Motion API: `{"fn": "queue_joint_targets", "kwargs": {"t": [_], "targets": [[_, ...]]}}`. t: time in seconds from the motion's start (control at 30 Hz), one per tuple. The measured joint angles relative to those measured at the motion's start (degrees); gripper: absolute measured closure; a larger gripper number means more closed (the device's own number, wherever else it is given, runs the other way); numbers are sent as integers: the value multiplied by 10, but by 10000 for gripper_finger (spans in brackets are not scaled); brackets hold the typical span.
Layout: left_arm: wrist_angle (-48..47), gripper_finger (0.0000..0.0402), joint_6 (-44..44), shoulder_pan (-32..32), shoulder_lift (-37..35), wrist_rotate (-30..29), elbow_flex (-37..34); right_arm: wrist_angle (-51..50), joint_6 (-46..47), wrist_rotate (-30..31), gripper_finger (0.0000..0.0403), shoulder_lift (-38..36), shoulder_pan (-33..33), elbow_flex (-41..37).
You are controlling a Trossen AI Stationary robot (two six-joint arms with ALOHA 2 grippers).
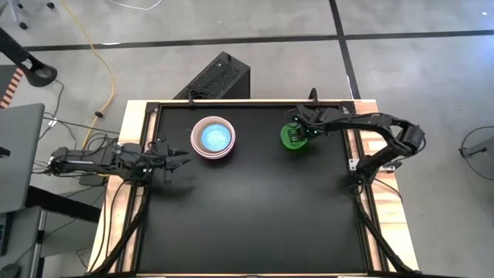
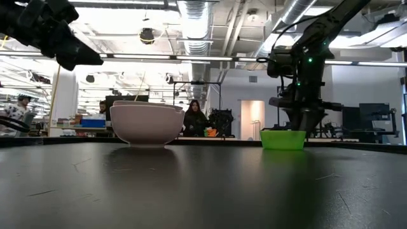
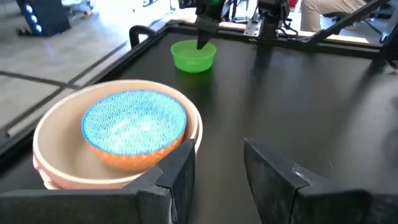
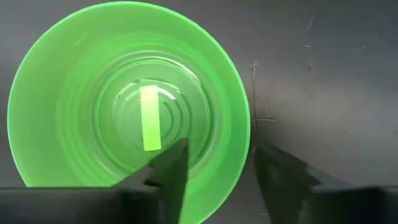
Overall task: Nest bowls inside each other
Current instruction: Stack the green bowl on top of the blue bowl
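Note:
The bright green bowl (image 1: pixel 292 137) stands upright on its base at the far right of the black table (image 1: pixel 255 224). My right gripper (image 4: pixel 217 149) points down over it, open. One finger is inside the bowl and one outside, with the green rim (image 4: pixel 244 143) in the gap between them. At the far left, a light blue patterned bowl (image 3: pixel 134 121) sits nested in a cream bowl (image 3: pixel 59 149), with a pale pink bowl rim (image 3: pixel 43 179) below. My left gripper (image 3: pixel 217 152) hovers open beside that stack (image 1: pixel 212 137), near the table's left edge.
A raised wooden frame (image 1: pixel 131 116) borders the table. The near half of the table top lies bare. A black box (image 1: pixel 216 77) stands on the floor beyond the far edge. People (image 2: pixel 194 117) and desks show in the room behind.

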Motion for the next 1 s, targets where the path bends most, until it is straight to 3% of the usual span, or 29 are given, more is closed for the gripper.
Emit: {"fn": "queue_joint_targets", "kwargs": {"t": [0.23, 0.3, 0.43, 0.77, 1.0], "targets": [[54, 274, 44, 0, -33, 29, -16, 1, 0, 0, 368, 0, 0, 0], [69, 274, 50, 0, -63, 32, -33, 4, 4, 0, 390, -1, 3, 0], [81, 274, 51, 0, -131, 31, -55, 6, 13, 0, 388, -9, 14, 5], [157, 274, 61, 0, -125, 45, -88, 30, 21, 35, 400, -28, 120, 153], [256, 274, 72, 0, -125, 77, -135, 76, 9, 74, 401, 72, 210, 311]]}}
